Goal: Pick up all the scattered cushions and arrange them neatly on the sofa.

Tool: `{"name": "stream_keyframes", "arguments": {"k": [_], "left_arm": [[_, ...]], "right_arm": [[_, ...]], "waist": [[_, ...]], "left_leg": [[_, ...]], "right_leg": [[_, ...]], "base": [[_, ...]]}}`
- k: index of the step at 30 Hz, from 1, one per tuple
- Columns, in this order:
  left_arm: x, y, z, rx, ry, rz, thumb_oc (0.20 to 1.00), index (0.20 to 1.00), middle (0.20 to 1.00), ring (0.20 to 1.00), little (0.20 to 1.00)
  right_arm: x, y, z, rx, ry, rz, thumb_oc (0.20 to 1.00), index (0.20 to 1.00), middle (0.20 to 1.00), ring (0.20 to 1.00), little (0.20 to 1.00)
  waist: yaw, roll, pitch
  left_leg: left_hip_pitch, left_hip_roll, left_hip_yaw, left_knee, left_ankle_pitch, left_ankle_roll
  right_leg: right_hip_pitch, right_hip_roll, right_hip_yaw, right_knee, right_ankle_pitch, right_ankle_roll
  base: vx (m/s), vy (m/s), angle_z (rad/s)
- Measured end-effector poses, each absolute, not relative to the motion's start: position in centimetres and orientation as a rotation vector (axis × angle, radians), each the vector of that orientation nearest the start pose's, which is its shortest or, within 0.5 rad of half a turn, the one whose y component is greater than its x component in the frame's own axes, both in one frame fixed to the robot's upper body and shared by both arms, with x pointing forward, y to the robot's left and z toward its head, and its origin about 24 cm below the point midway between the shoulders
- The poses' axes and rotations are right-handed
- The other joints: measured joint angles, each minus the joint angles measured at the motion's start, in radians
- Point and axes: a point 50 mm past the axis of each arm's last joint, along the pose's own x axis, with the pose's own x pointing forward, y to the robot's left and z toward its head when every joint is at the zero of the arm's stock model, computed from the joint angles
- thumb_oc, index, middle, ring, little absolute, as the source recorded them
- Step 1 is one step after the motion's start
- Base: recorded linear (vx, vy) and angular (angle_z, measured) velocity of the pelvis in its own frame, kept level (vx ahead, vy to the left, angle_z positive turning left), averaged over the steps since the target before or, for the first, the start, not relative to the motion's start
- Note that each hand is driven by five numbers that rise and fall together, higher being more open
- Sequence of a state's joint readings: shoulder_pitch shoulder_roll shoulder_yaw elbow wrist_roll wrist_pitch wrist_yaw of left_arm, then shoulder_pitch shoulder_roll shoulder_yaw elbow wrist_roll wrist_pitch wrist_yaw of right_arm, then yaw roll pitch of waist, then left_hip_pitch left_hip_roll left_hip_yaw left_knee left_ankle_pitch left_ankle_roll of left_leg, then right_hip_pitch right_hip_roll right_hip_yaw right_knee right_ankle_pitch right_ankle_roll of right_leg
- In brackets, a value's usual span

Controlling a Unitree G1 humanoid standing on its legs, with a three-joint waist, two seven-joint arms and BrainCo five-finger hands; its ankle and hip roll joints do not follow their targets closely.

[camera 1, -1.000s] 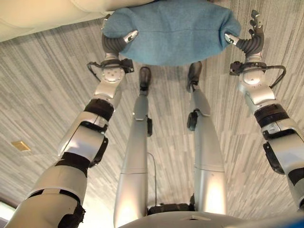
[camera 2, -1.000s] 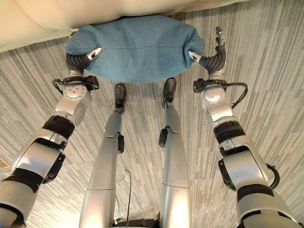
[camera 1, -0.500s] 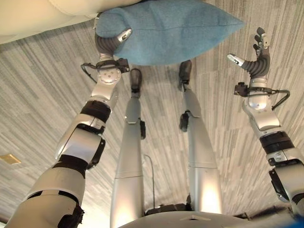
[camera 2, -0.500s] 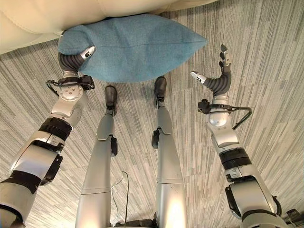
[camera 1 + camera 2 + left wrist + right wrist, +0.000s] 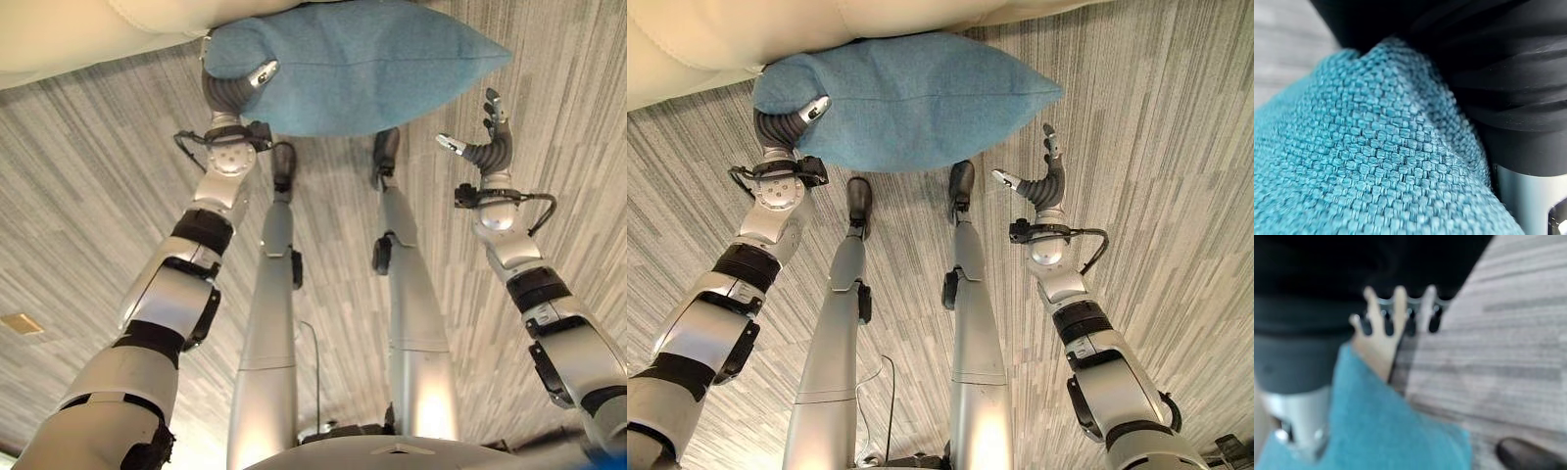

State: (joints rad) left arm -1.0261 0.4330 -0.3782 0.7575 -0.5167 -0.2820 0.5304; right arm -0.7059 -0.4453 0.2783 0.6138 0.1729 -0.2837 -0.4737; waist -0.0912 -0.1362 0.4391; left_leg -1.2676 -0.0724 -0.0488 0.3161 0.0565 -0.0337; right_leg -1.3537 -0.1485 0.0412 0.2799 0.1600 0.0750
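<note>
Since a second ago, the right hand (image 5: pixel 1046 181) has let go of the blue cushion (image 5: pixel 911 98) and has come back toward the robot, so it now hangs over the grey striped floor (image 5: pixel 1156 147) just below the cushion's pointed right corner, not touching it. Its fingers are straight and spread wide, with the thumb sticking out to the side, and it holds nothing. The left hand (image 5: pixel 235 86) still grips the cushion at its left end, with the thumb curled over the cloth on top; the other fingers are hidden behind the cushion. In the left wrist view the blue woven cloth (image 5: pixel 1366 161) lies right up against the dark ribbed cover of that hand. The cushion is up in the air, stretched sideways, and its far edge lies against the front edge of the cream sofa (image 5: pixel 715 39). Its right end sticks out free over the floor.
</note>
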Motion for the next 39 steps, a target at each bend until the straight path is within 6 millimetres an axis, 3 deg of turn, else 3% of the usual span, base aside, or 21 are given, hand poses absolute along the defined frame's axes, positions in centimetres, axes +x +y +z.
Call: {"name": "stream_keyframes", "arguments": {"k": [3, 6, 10, 12, 16, 18, 19, 20, 31, 37, 39], "left_arm": [[39.8, 16.4, 23.3, 0.003, -0.49, 0.283, 1.0, 1.0, 1.0, 1.0, 1.0], [39.8, 15.2, 24.2, -0.016, -0.513, 0.264, 1.0, 1.0, 1.0, 1.0, 1.0], [39.8, 14.6, 24.4, -0.013, -0.515, 0.25, 1.0, 1.0, 1.0, 1.0, 1.0], [39.7, 13.8, 24.9, -0.023, -0.531, 0.235, 1.0, 1.0, 1.0, 1.0, 1.0], [39.7, 12.8, 25.7, -0.048, -0.555, 0.215, 1.0, 1.0, 1.0, 1.0, 1.0], [39.6, 12.8, 25.9, -0.053, -0.562, 0.216, 1.0, 1.0, 1.0, 1.0, 1.0], [39.6, 13.1, 25.9, -0.065, -0.562, 0.227, 1.0, 1.0, 1.0, 1.0, 1.0], [39.6, 13.2, 26.0, -0.072, -0.563, 0.231, 0.2, 0.2, 0.2, 0.2, 0.2], [38.9, 13.8, 25.6, -0.117, -0.575, 0.224, 0.2, 0.2, 0.2, 0.2, 0.2], [37.5, 14.2, 20.1, -0.181, -0.459, 0.226, 0.2, 0.2, 0.2, 0.2, 0.2], [35.7, 14.6, 18.5, -0.22, -0.46, 0.18, 0.2, 0.2, 0.2, 0.2, 0.2]], "right_arm": [[37.6, -18.4, 16.7, -0.295, -0.429, -0.266, 1.0, 1.0, 1.0, 1.0, 1.0], [38.5, -17.3, 19.8, -0.299, -0.498, -0.259, 1.0, 1.0, 1.0, 1.0, 1.0], [39.4, -16.7, 22.0, -0.323, -0.524, -0.283, 1.0, 1.0, 1.0, 1.0, 1.0], [39.8, -16.8, 23.2, -0.347, -0.537, -0.306, 1.0, 1.0, 1.0, 1.0, 1.0], [40.3, -16.0, 26.0, -0.36, -0.573, -0.324, 1.0, 1.0, 1.0, 1.0, 1.0], [40.3, -15.6, 26.5, -0.368, -0.574, -0.328, 1.0, 1.0, 1.0, 1.0, 1.0], [40.3, -15.4, 26.5, -0.379, -0.577, -0.32, 0.881, 0.881, 0.881, 0.881, 0.881], [40.3, -15.2, 26.5, -0.386, -0.582, -0.31, 0.2, 0.2, 0.2, 0.2, 0.2], [39.4, -14.6, 27.3, -0.393, -0.639, -0.24, 0.2, 0.2, 0.2, 0.2, 0.2], [38.3, -15.4, 24.1, -0.406, -0.593, -0.174, 0.2, 0.2, 0.2, 0.2, 0.2], [36.9, -16.7, 22.1, -0.393, -0.578, -0.162, 0.2, 0.2, 0.2, 0.2, 0.2]], "waist": [[0.018, 0.003, -0.001], [0.042, 0.008, -0.002], [0.057, 0.013, -0.001], [0.063, 0.035, -0.007], [0.086, 0.041, -0.007], [0.087, 0.041, -0.007], [0.087, 0.042, -0.007], [0.086, 0.042, -0.006], [0.086, 0.045, -0.005], [0.087, 0.053, 0.015], [0.094, 0.062, 0.061]], "left_leg": [[-0.022, -0.005, 0.013, 0.011, 0.0, 0.0], [-0.047, -0.004, 0.011, 0.02, -0.006, -0.008], [-0.053, -0.004, 0.01, 0.017, 0.01, -0.005], [-0.084, -0.007, 0.006, 0.036, 0.007, -0.006], [-0.108, -0.006, 0.007, 0.043, 0.01, -0.009], [-0.111, -0.003, 0.004, 0.042, 0.014, -0.015], [-0.11, 0.001, 0.004, 0.037, 0.018, -0.02], [-0.11, 0.003, 0.002, 0.036, 0.019, -0.022], [-0.09, 0.015, -0.012, 0.036, 0.03, -0.038], [0.065, 0.023, -0.03, -0.008, 0.035, -0.048], [0.194, 0.028, -0.059, -0.042, 0.05, -0.059]], "right_leg": [[-0.037, -0.003, 0.011, 0.029, 0.0, -0.001], [-0.063, -0.002, 0.012, 0.043, -0.008, -0.005], [-0.073, -0.001, 0.018, 0.047, 0.0, -0.007], [-0.104, -0.003, 0.019, 0.07, -0.007, -0.007], [-0.132, 0.0, 0.021, 0.081, -0.005, -0.008], [-0.137, 0.002, 0.02, 0.084, -0.004, -0.009], [-0.139, 0.005, 0.019, 0.085, -0.003, -0.009], [-0.14, 0.007, 0.017, 0.086, -0.003, -0.009], [-0.132, 0.02, 0.0, 0.117, -0.009, -0.026], [0.01, 0.023, -0.023, 0.117, -0.029, -0.036], [0.14, 0.023, -0.052, 0.113, -0.04, -0.057]], "base": [[0.0, 0.038, 0.0], [0.04, -0.004, 0.03], [-0.01, 0.006, 0.0], [0.01, 0.005, 0.04], [0.0, -0.012, 0.01], [0.01, -0.04, 0.02], [0.0, -0.042, -0.01], [0.0, -0.054, -0.01], [-0.01, -0.037, 0.01], [-0.04, -0.043, 0.04], [-0.02, -0.077, 0.15]]}}
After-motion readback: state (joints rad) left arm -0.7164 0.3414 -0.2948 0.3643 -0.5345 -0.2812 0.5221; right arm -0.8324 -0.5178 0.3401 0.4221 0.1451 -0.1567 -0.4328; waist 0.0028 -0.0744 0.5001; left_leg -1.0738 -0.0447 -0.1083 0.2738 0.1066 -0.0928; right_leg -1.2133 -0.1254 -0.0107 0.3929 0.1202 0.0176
